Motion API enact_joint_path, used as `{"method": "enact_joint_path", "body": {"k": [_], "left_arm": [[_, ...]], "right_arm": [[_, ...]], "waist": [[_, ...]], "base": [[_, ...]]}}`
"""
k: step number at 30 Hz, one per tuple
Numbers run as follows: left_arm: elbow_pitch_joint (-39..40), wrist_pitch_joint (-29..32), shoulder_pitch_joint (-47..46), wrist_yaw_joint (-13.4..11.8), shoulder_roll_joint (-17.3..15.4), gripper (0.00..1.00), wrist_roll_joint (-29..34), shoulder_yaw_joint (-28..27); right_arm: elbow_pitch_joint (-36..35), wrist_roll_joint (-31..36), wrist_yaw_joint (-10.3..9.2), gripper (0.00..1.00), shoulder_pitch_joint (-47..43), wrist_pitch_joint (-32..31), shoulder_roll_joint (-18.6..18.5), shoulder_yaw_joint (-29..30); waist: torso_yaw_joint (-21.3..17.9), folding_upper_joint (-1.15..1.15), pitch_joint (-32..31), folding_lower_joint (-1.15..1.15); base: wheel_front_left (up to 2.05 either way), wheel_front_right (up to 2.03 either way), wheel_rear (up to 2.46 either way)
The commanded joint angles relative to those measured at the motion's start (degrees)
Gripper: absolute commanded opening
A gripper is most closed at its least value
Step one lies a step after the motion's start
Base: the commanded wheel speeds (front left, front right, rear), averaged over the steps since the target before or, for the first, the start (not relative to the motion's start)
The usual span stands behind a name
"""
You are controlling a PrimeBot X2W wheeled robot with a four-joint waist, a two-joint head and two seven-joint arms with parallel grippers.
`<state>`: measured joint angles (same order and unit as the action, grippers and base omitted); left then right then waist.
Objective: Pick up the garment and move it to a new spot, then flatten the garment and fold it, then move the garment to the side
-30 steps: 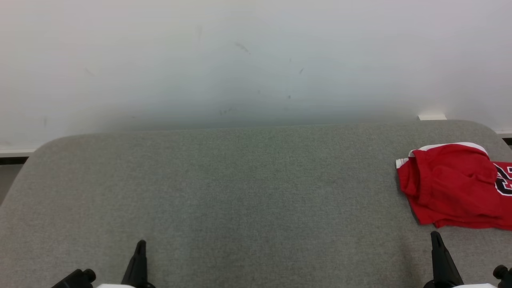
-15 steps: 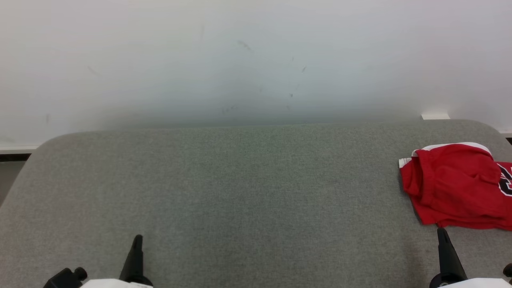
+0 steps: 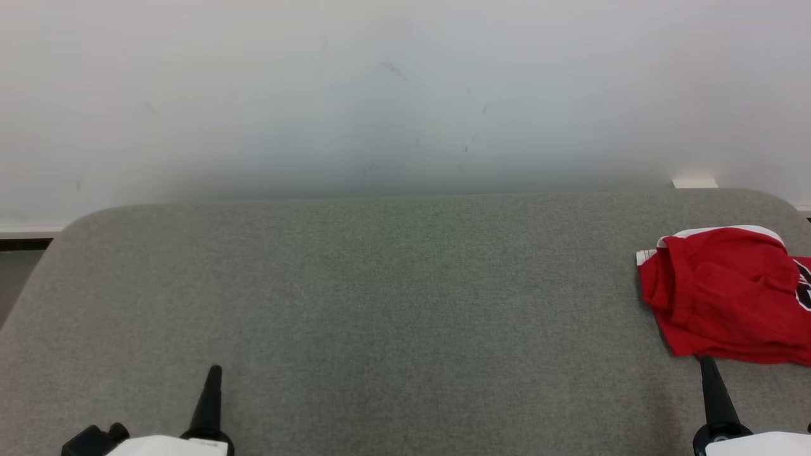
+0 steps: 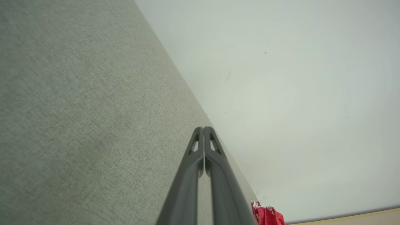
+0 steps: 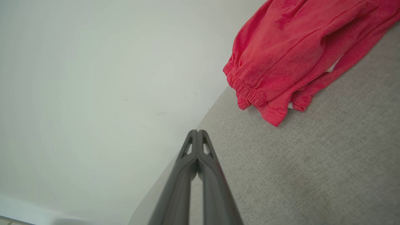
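Observation:
The garment [image 3: 728, 294] is red with white trim and lies folded in a small pile at the table's right edge, partly cut off by the head view's side. In the right wrist view the garment [image 5: 287, 53] fills the upper right, its elastic hem toward my fingers. My right gripper [image 3: 708, 366] is shut and empty, its tip just short of the garment's near edge. The right gripper [image 5: 197, 132] shows both fingers pressed together. My left gripper [image 3: 214, 373] is shut and empty at the lower left, far from the garment. The left gripper [image 4: 203, 129] hovers over bare felt.
The grey felt table [image 3: 380, 297] has rounded far corners and stands against a white wall [image 3: 405, 95]. A small white block [image 3: 694, 183] sits at the wall beyond the far right corner. A strip of dark floor edge [image 3: 22, 244] shows at the left.
The whole head picture has shifted slightly, so the camera moved. Both grippers sit a little further out to the sides than before. The garment lies as it did.

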<state>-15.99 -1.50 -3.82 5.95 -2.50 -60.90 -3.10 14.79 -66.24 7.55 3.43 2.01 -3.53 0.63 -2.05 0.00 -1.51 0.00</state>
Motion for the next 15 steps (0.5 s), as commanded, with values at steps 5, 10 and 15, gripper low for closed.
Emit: {"method": "enact_joint_path", "body": {"k": [5,10,15], "left_arm": [[0.9,1.1,-1.4,0.4,-0.4,0.0,-4.3,-0.7],[1.1,1.9,-1.6,0.5,-0.4,0.0,-7.3,-1.0],[1.2,2.6,-1.8,0.5,-0.4,0.0,-10.0,-1.3]], "right_arm": [[-0.7,-3.8,-0.06,0.0,1.6,-1.0,-0.3,0.9],[-0.7,-6.2,-0.07,0.0,1.7,-1.7,-0.3,1.3],[-0.7,-8.6,-0.07,0.0,1.9,-2.4,-0.3,1.7]], "waist": [[0.2,0.0,0.1,0.0],[0.3,0.0,0.2,0.0],[0.5,0.0,0.4,0.0]], "base": [[0.0,0.0,0.0],[0.0,0.0,0.0],[0.0,0.0,0.0]]}}
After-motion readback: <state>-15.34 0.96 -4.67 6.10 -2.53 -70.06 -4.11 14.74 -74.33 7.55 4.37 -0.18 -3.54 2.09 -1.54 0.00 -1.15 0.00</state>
